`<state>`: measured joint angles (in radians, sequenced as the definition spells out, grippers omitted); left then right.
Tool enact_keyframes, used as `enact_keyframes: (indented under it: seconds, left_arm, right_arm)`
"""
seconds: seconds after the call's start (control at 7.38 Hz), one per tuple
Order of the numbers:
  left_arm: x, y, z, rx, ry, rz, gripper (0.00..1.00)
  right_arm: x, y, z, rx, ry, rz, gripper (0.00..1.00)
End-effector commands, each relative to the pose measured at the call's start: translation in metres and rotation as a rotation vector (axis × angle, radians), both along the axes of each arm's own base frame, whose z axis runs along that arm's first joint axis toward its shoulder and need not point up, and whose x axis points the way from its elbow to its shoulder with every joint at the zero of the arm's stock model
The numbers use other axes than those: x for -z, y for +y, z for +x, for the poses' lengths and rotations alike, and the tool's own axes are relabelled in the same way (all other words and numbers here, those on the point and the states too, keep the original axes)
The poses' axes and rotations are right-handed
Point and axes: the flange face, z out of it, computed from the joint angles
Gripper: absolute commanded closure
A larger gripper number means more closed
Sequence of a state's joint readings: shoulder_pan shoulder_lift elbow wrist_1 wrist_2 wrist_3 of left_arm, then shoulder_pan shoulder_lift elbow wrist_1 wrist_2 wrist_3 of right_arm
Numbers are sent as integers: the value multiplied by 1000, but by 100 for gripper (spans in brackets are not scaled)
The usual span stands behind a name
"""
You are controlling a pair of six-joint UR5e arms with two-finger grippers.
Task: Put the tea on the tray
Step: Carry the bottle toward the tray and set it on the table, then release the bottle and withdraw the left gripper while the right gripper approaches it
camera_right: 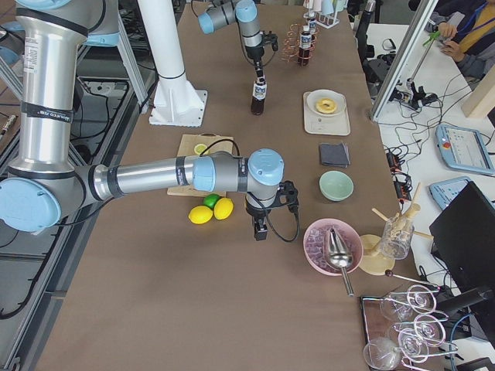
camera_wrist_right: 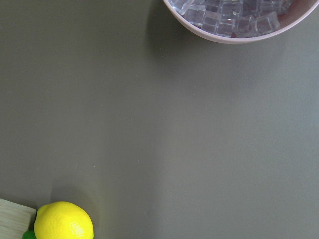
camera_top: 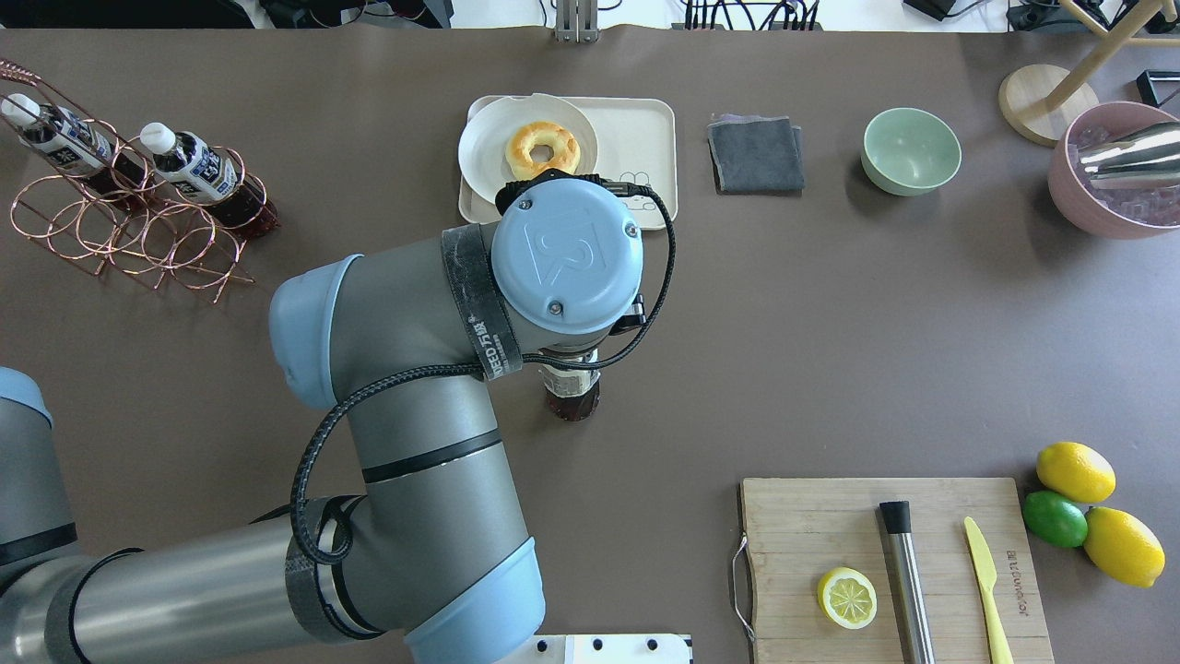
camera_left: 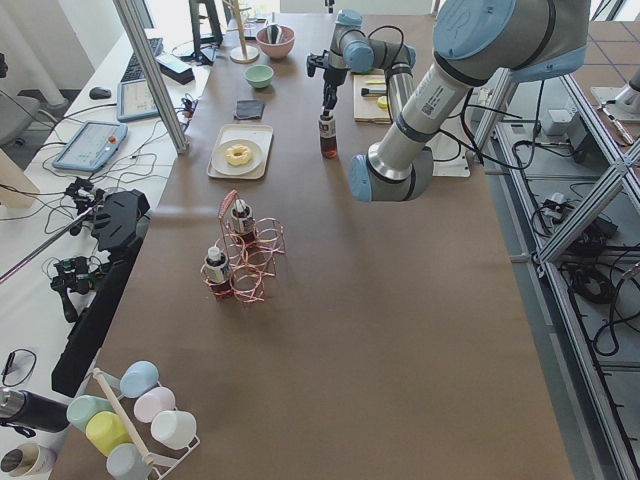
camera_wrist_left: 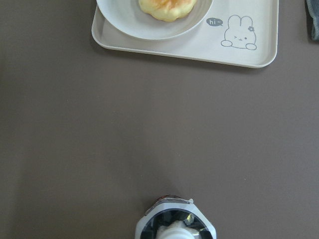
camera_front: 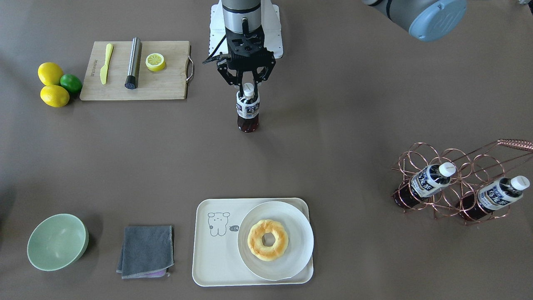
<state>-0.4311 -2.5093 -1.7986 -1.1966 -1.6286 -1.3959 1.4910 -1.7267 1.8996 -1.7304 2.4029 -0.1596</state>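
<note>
The tea is a small bottle of dark liquid with a white cap, upright near the table's middle on the robot's side. My left gripper points straight down and is opening around its cap and neck. The bottle's base shows under the wrist in the overhead view, and its cap at the bottom of the left wrist view. The cream tray lies at the far edge, well apart from the bottle, bearing a white plate with a doughnut. My right gripper shows only in the exterior right view; I cannot tell its state.
Two more tea bottles lie in a copper wire rack. A grey cloth and green bowl sit beside the tray. A cutting board, lemons and a pink ice bowl stand on my right side.
</note>
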Motion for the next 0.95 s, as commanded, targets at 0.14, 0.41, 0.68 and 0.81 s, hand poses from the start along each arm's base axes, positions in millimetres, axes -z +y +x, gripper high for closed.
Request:
enact_keyframes:
  seconds: [0.14,0.41,0.68,0.81]
  left_arm:
    - [6,3,-10,2,19,9,7]
    - [-17,19,-55,1,56,29,7]
    - [-55,13,-112,-5,55,45,6]
    - [-74,9,-139,-55,73,-1,6]
  right_arm:
    - [10,-8,-2,-2,0,45,0]
    - [44,-17,-40,-73,-29,61,0]
    - [100,-46,-105,-155,-75,47,0]
    - [140,-56,-147,-166,-90,40,0]
